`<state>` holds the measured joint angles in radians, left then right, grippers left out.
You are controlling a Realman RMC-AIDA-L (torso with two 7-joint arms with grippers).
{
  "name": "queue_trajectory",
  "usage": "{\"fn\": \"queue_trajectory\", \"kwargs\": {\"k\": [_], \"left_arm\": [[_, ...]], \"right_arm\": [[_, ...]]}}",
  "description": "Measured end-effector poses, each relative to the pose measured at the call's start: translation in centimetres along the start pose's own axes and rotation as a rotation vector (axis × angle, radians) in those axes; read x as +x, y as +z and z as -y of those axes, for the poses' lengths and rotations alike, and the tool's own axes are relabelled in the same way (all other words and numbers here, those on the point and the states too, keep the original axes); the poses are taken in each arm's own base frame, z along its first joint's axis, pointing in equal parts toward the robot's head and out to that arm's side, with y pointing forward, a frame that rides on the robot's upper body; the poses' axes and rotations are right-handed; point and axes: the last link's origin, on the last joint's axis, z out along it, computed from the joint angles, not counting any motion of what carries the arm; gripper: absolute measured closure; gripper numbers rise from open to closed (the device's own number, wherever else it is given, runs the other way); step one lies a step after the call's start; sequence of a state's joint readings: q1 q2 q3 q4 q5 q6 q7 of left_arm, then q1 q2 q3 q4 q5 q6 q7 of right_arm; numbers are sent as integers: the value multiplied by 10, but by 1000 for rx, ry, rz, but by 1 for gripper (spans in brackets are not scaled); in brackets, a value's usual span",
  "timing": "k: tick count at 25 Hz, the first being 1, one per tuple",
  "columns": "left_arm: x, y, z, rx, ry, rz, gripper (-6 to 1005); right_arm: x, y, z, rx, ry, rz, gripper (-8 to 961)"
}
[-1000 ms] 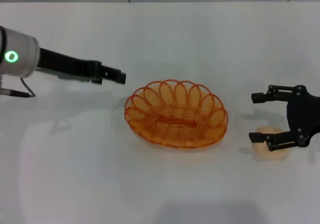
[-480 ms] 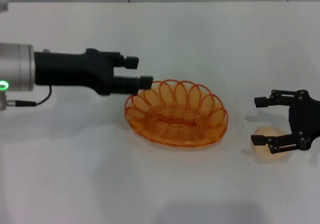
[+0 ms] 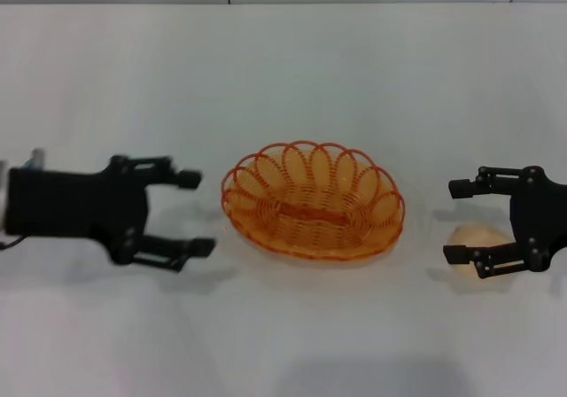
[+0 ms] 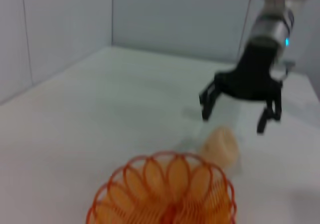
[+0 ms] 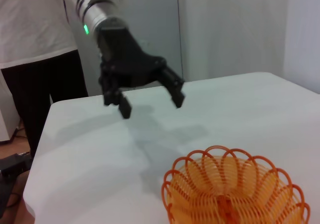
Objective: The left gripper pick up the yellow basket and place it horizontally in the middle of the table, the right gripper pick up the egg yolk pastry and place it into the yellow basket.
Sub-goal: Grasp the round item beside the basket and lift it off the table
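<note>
The yellow basket (image 3: 313, 202) stands upright on the white table (image 3: 292, 69), near its middle, empty; it also shows in the left wrist view (image 4: 162, 194) and the right wrist view (image 5: 235, 191). My left gripper (image 3: 195, 213) is open, just left of the basket and apart from it; it shows in the right wrist view (image 5: 150, 99). The egg yolk pastry (image 3: 481, 239) lies on the table right of the basket, also in the left wrist view (image 4: 221, 145). My right gripper (image 3: 454, 221) is open above the pastry, also in the left wrist view (image 4: 234, 118).
A person in a white top and dark trousers (image 5: 40, 59) stands beyond the table's left end. Walls close the space behind the table.
My left gripper has drawn back from the basket's left rim, risen a little and turned, and stands open. My right gripper has shifted slightly over the pastry. The basket has not moved.
</note>
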<state>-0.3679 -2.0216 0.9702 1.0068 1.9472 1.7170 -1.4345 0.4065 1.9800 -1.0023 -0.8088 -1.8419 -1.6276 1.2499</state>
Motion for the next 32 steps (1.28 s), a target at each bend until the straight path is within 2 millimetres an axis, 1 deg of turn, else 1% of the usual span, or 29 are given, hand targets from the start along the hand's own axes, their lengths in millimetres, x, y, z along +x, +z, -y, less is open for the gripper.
{"fn": "queue_trajectory", "kwargs": {"k": [3, 6, 7, 11, 19, 24, 28, 32], "left_arm": [[-7, -14, -1, 6, 5, 27, 161], [-10, -28, -2, 15, 12, 25, 122], [-11, -32, -3, 14, 13, 26, 109], [-14, -41, -5, 5, 7, 41, 109], [-19, -33, -7, -32, -13, 72, 109], [-19, -30, -5, -43, -20, 80, 109], [-18, -30, -5, -44, -20, 79, 110], [-17, -29, -4, -45, -16, 77, 110]], "right_arm": [[1, -2, 1, -6, 20, -26, 96], [3, -4, 3, -10, 41, -84, 96], [3, -4, 4, -9, 45, -99, 96], [1, -5, 6, -10, 52, -137, 97], [3, -1, 10, 12, 57, -160, 97], [12, 1, 12, 38, 62, -208, 300], [16, 3, 14, 58, 63, -231, 407], [15, 3, 14, 55, 61, -232, 514]]}}
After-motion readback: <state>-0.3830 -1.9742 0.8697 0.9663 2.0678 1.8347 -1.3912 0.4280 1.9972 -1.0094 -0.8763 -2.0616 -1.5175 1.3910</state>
